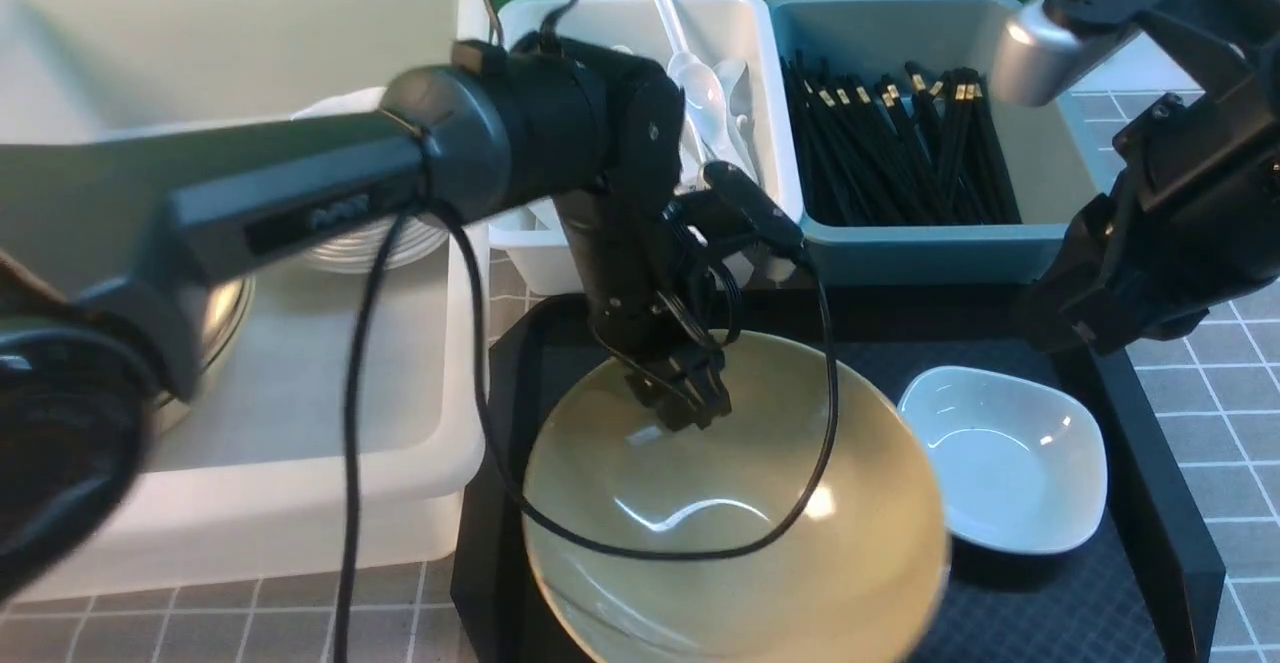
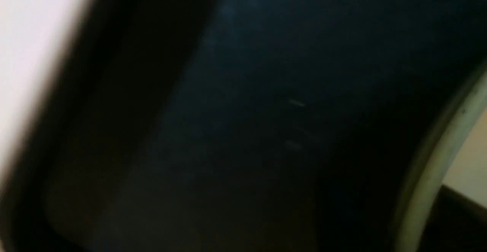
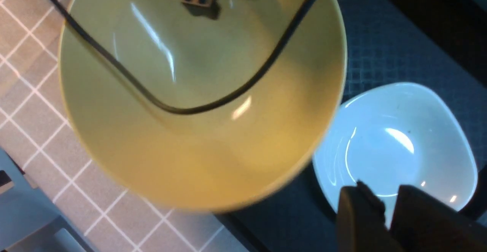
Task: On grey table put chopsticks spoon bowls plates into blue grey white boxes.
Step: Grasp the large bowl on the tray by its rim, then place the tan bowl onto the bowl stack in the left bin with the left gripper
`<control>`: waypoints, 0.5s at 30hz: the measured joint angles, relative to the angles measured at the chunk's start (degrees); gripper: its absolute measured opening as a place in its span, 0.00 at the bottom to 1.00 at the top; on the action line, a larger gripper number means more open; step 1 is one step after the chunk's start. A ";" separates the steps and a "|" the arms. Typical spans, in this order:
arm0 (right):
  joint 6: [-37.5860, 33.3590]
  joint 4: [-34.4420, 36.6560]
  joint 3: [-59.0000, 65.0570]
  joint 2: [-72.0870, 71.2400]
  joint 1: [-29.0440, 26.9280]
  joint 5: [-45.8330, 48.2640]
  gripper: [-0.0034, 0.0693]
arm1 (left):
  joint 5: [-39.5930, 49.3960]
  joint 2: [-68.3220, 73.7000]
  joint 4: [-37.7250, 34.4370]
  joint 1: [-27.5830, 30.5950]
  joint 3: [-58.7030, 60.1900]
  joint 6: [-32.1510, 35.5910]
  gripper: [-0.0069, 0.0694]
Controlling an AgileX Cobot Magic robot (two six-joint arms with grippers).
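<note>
A large yellow bowl (image 1: pixel 740 543) (image 3: pixel 201 130) hangs tilted and blurred over the near left part of the black tray (image 1: pixel 1160 503). My left gripper (image 1: pixel 690 398) is shut on its far rim, and that arm's cable loops across the bowl's inside. In the left wrist view only the bowl rim (image 2: pixel 437 168) shows beside dark shapes. A small white dish (image 1: pixel 1010 463) (image 3: pixel 395 141) lies on the tray to the right. My right gripper (image 1: pixel 1045 321) (image 3: pixel 390 206) hovers above that dish, its fingers (image 3: pixel 357 217) almost together with nothing between them.
A big white box (image 1: pixel 300 423) at the left holds yellow and white bowls (image 1: pixel 350 243). Behind the tray stand a white box (image 1: pixel 620 8) with white spoons (image 1: pixel 700 83) and a blue box (image 1: pixel 930 248) full of black chopsticks (image 1: pixel 900 143). The grey tiled table (image 1: pixel 1235 423) lies around them.
</note>
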 joint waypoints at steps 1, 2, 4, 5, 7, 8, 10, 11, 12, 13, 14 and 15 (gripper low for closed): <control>0.00 -0.03 0.00 0.00 0.00 -0.10 0.27 | 0.97 -0.96 -0.70 -0.02 0.00 -0.10 0.20; 0.00 -0.03 0.00 0.00 0.00 -0.15 0.27 | 1.84 -2.28 -1.02 -0.02 0.00 -0.44 0.17; -0.14 -0.03 0.00 0.00 0.00 -0.15 0.27 | 2.66 -5.07 -1.30 0.22 0.00 -1.40 0.11; -0.27 -0.03 0.00 0.00 0.05 -0.21 0.27 | 2.66 -6.60 -1.77 0.81 0.06 -1.99 0.10; -0.33 -0.09 0.00 0.00 0.21 -0.60 0.27 | 1.70 -9.33 -3.01 2.44 0.11 -2.93 0.10; -0.40 0.00 0.00 0.00 0.55 -1.12 0.27 | 1.33 -11.07 -3.35 3.88 0.11 -3.21 0.10; -0.45 0.89 0.00 0.00 1.54 -2.20 0.27 | 0.92 -14.60 -7.25 7.61 0.11 -4.26 0.10; -0.45 1.42 -0.12 0.00 2.52 -2.63 0.27 | 0.92 -16.75 -10.12 10.10 0.11 -4.81 0.10; -0.45 1.62 -0.32 0.00 3.19 -2.71 0.27 | 1.12 -17.89 -11.54 11.41 0.11 -5.00 0.10; -0.45 1.79 -1.05 0.00 4.86 -2.71 0.27 | 1.47 -20.29 -14.18 14.24 0.11 -5.42 0.10; -0.45 1.92 -1.57 0.00 5.83 -2.71 0.27 | 2.02 -21.98 -15.88 16.25 0.15 -5.57 0.10; -0.45 2.07 -2.82 0.00 7.99 -2.71 0.27 | 2.59 -24.70 -18.12 19.65 0.15 -5.56 0.10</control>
